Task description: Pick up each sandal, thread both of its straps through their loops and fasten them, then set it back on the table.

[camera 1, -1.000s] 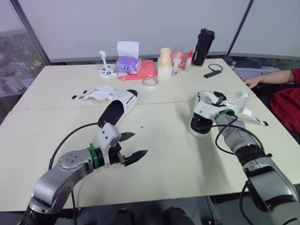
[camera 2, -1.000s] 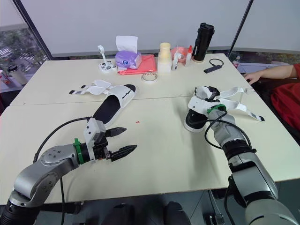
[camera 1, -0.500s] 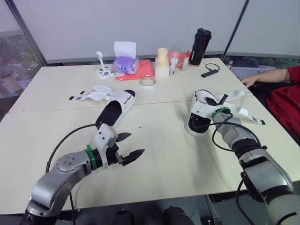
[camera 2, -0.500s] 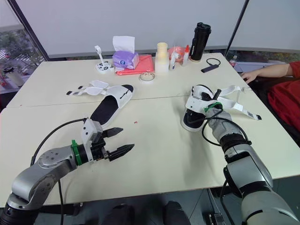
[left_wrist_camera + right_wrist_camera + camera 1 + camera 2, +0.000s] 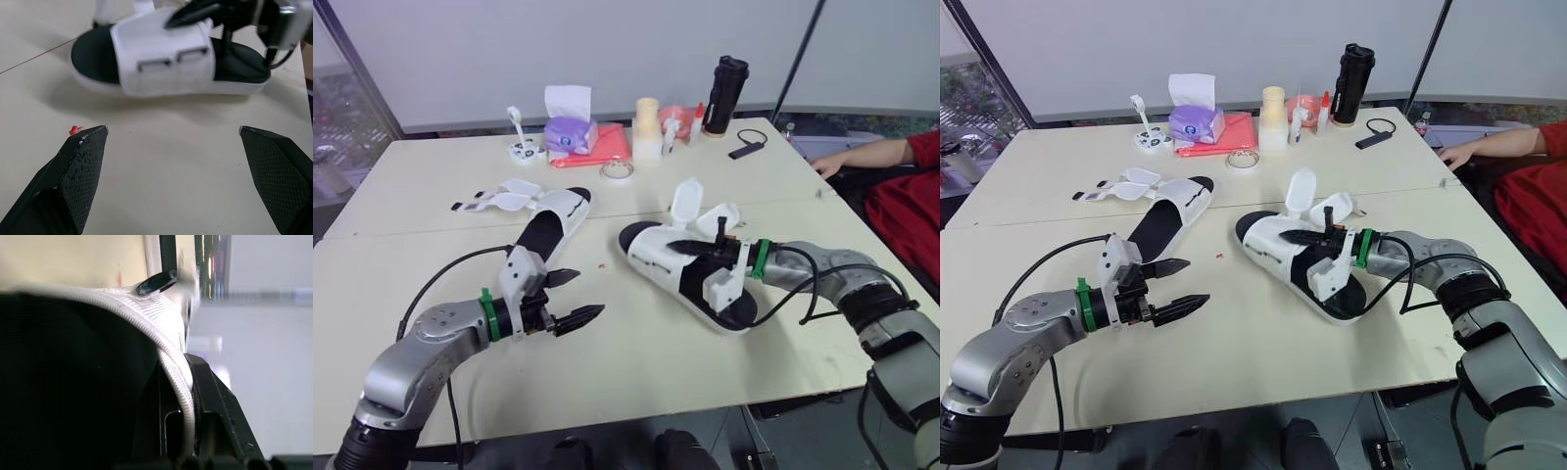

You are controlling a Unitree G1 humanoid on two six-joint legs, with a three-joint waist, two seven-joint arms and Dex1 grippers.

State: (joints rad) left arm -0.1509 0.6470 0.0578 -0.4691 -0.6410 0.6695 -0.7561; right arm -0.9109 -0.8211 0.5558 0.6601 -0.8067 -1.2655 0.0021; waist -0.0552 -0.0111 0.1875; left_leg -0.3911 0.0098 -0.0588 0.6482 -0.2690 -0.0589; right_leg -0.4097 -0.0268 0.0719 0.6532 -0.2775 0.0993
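Observation:
One white sandal with a black footbed [image 5: 658, 258] lies across the middle of the table, its two strap flaps [image 5: 686, 201] standing up. My right gripper [image 5: 691, 250] is shut on the sandal's white upper, reaching in from the right. The right wrist view has white strap webbing [image 5: 168, 330] pinched against a black finger [image 5: 210, 396]. I cannot tell whether the sole touches the table. My left gripper [image 5: 583, 294] hovers open just left of this sandal, holding nothing; in its wrist view the sandal [image 5: 161, 63] sits ahead of the spread fingers [image 5: 80, 166]. The second sandal [image 5: 548, 223] lies further back left, straps [image 5: 499, 202] loose.
Along the far edge stand a purple tissue box [image 5: 570, 133], a red cloth [image 5: 610, 147], a tape roll [image 5: 618, 170], a cream cup [image 5: 646, 128], a black bottle [image 5: 724, 95] and a small black device [image 5: 747, 150]. A person's hand [image 5: 829, 163] rests at the right edge.
My right gripper has shut on the sandal and dragged it from the right side to the table's middle, turning its toe to the left. The left gripper stays open in place; the camera shifted slightly.

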